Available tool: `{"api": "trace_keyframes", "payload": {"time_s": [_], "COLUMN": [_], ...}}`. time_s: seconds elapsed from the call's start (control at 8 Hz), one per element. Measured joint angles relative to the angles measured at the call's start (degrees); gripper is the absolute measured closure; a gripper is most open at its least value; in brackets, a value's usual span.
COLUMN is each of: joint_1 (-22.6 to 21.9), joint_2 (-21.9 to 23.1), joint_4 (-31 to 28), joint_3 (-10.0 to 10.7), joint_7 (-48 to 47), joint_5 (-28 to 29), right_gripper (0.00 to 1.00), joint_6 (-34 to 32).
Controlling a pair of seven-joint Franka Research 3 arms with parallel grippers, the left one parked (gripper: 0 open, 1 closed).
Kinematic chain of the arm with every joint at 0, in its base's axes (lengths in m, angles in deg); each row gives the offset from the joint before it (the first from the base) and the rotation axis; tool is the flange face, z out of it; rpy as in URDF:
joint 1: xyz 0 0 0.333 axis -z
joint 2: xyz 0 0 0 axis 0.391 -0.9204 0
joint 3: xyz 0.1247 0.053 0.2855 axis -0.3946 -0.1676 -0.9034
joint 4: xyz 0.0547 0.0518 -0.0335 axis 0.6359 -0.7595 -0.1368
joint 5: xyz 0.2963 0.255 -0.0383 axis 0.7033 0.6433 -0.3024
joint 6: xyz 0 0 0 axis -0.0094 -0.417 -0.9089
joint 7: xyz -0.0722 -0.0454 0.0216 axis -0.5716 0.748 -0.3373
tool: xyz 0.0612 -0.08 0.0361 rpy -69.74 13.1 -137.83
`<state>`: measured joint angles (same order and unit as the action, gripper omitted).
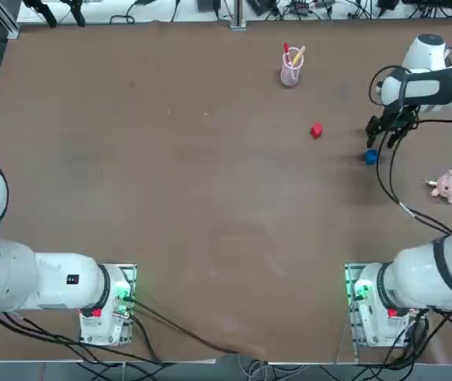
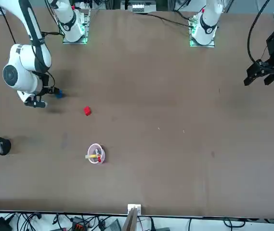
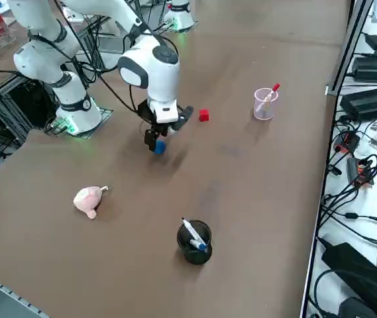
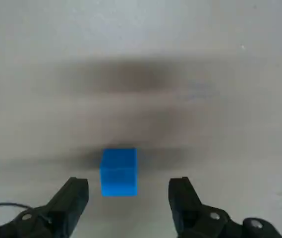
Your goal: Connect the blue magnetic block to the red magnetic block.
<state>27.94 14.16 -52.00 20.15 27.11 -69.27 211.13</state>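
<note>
A small clear cup (image 1: 291, 70) stands near the far edge of the brown tabletop (image 1: 170, 182), upper middle of the overhead frame, with a thin red pen and a yellowish stick leaning inside it. A dark round holder (image 3: 194, 241) sits low in the side view with a white and blue marker poking out; in the front view it lies at the left edge, and the overhead frame does not take it in at all. The right gripper (image 4: 127, 191) hovers low over the right part of the tabletop, its fingers (image 4: 71, 198) spread wider than the blue magnetic block (image 4: 119, 171), one on either side of it and holding nothing; the cube rests on the surface, seemingly just ahead of the tips. From overhead the blue magnetic block (image 1: 371, 157) peeks out just below the black fingers, and in the front view it shows just beside them. The red magnetic block (image 1: 316, 131) lies apart from it, up and to the left in the overhead frame, with bare surface between the two. A pink plush toy (image 1: 449, 186) sits close to the right edge, clear of the blocks. The whole left and centre of the tabletop lies open, and the blocks are well away from any edge.
</note>
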Motion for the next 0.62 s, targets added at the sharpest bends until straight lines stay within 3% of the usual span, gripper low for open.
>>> {"api": "trace_keyframes", "payload": {"time_s": [0.62], "joint_1": [0.0], "joint_2": [-4.0], "joint_4": [0.0], "joint_3": [-0.1], "joint_7": [-0.2], "joint_5": [0.0], "right_gripper": [0.08], "joint_6": [1.0]}}
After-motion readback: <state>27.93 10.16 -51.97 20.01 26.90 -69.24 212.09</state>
